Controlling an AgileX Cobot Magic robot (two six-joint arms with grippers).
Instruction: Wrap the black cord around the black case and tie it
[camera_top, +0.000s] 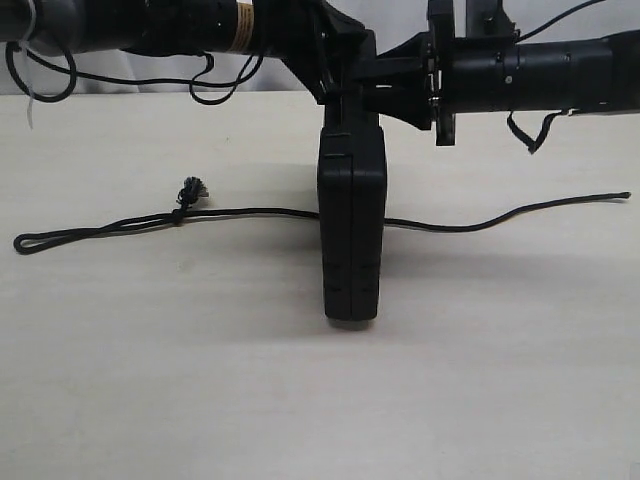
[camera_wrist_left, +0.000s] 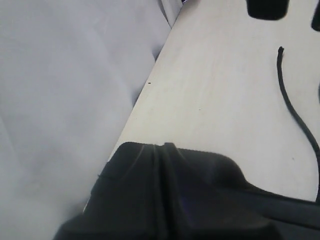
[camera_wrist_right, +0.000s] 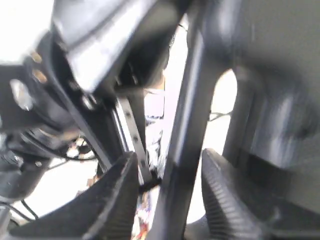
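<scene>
A pale cream table (camera_top: 300, 400) meets what looks like a creased whitish cloth backdrop (camera_wrist_left: 60, 100).

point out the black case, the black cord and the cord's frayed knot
black case (camera_top: 351, 235), exterior view, middle of its upright narrow side
black cord (camera_top: 260, 210), exterior view, stretch left of the case
frayed knot (camera_top: 190, 190), exterior view, its tufted end

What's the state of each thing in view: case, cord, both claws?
black case: upright on its edge on the table, held at the top.
black cord: slack on the table, not wrapped, not tied; runs past the case, under or behind unclear.
left claw: shut on the case's top.
right claw: open, near the case's top.
</scene>
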